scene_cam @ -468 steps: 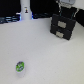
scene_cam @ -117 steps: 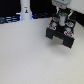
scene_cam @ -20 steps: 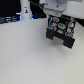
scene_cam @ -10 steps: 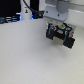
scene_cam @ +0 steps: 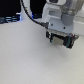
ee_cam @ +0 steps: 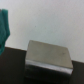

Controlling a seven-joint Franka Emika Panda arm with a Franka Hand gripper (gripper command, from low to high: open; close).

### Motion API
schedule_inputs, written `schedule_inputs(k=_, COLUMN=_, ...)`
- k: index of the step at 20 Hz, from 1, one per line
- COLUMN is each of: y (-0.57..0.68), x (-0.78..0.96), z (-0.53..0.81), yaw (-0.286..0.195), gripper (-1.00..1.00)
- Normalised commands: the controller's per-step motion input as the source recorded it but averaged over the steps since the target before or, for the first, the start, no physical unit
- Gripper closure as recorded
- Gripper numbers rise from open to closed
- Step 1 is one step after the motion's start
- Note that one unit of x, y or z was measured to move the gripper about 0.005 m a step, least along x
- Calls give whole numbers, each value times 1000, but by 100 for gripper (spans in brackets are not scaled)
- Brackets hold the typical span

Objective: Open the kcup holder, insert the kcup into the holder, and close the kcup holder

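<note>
The kcup holder (scene_cam: pixel 64 40) is a black boxy unit on the white table at the exterior view's right. The white arm hangs right over it, and my gripper (scene_cam: pixel 60 35) is down at the holder's top, with its fingers hidden by the wrist. In the wrist view a blurred grey boxy surface of the holder (ee_cam: pixel 49 56) fills the middle, with dark area around it. I cannot tell whether the jaws are open or shut. The kcup is not in view in either frame.
Dark equipment (scene_cam: pixel 10 20) stands along the back at the exterior view's left, and a black cable (scene_cam: pixel 26 11) loops down to the arm. A blurred teal shape (ee_cam: pixel 4 27) sits at the edge of the wrist view. The white table (scene_cam: pixel 25 60) spreads in front.
The arm has shifted slightly towards the exterior view's right and front over the last second, and the holder now looks a little skewed.
</note>
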Motion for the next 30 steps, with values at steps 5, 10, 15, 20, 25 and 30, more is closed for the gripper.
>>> schedule_inputs(k=5, y=56, x=-210, z=-167, yaw=267, gripper=-100)
schedule_inputs(k=10, y=302, x=-346, z=-56, yaw=164, gripper=-100)
schedule_inputs(k=15, y=512, x=-205, z=38, yaw=131, gripper=-100)
schedule_inputs(k=20, y=549, x=-276, z=57, yaw=118, gripper=-100)
schedule_inputs(k=25, y=497, x=-499, z=131, yaw=100, gripper=-100)
schedule_inputs(k=30, y=499, x=-615, z=61, yaw=86, gripper=-100)
